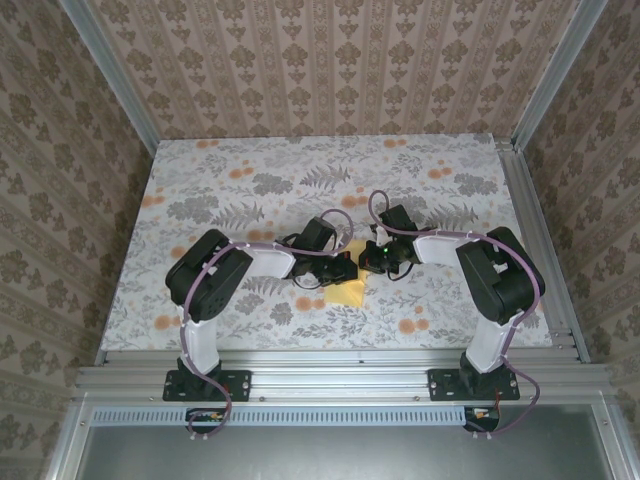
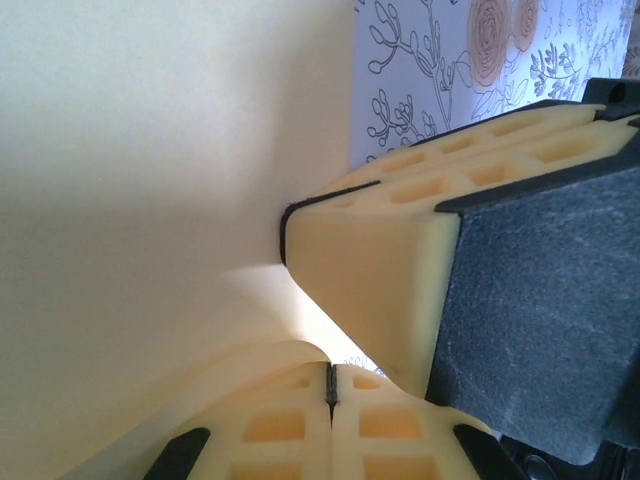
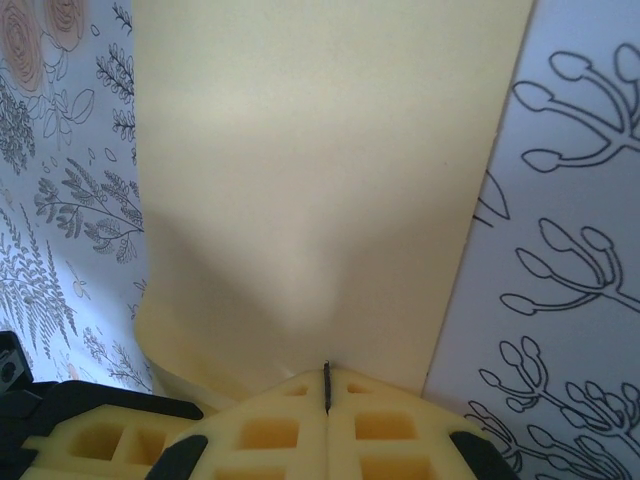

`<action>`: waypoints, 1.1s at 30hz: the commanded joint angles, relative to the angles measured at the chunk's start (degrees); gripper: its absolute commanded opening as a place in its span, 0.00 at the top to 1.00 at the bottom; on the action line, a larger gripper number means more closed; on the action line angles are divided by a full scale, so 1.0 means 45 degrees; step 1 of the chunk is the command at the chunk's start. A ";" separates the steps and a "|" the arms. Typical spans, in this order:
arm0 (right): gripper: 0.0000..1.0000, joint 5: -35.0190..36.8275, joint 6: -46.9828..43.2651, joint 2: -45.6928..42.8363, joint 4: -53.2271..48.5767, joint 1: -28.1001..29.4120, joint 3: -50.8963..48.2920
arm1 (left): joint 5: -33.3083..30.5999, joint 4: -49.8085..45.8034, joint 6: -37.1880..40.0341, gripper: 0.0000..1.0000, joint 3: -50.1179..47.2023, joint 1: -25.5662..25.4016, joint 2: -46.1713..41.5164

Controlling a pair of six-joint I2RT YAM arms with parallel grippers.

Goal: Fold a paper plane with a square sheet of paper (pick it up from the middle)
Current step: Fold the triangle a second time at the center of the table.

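Where both arms converge over the middle of the flower-printed tabletop (image 1: pixel 250 180), the top view leaves little of the square sheet of paper (image 1: pixel 346 292) exposed. A yellow patch shows on the near side of the two hands and a sliver beyond them. Its full outline, and whether it carries any crease, cannot be made out from above.

The left hand (image 2: pixel 330 378) appears in its own wrist view with its foam fingers (image 2: pixel 270 425) pressed together. A thin dark seam runs between them and the paper curls up into it, so the hand is clamped on the sheet.

The right hand (image 3: pixel 327 385) is also closed on the sheet. The paper rises from the tabletop in a shallow pucker to the line where the pads (image 3: pixel 390 430) meet.

In the left wrist view the right hand's fingers (image 2: pixel 370 270) enter from the right with their tips against the paper, and they hide part of the sheet's edge. Both wrist views cut the paper off at the frame, so its far corners go unseen. The lower parts of each hand's own fingers are cropped as well.
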 commanded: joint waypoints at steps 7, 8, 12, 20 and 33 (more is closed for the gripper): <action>0.97 -0.0502 0.0381 0.0037 0.0059 0.0208 -0.0444 | -0.0685 0.0485 0.0199 0.96 0.0440 -0.0178 0.0596; 0.97 -0.0489 0.0418 0.0037 0.0085 0.0206 -0.0484 | -0.0693 0.0516 0.0196 0.96 0.0434 -0.0180 0.0596; 0.97 -0.0507 0.0437 0.0050 0.0150 0.0224 -0.0519 | -0.0787 0.0592 0.0176 0.96 0.0478 -0.0185 0.0635; 0.97 -0.0528 0.0483 0.0024 0.0218 0.0226 -0.0533 | -0.0773 0.0764 0.0211 0.96 0.0427 -0.0198 0.0871; 0.89 -0.0251 0.0076 -0.1213 -0.0222 -0.0026 -0.0522 | -0.0517 0.1377 0.0430 0.85 -0.0040 -0.0226 0.0850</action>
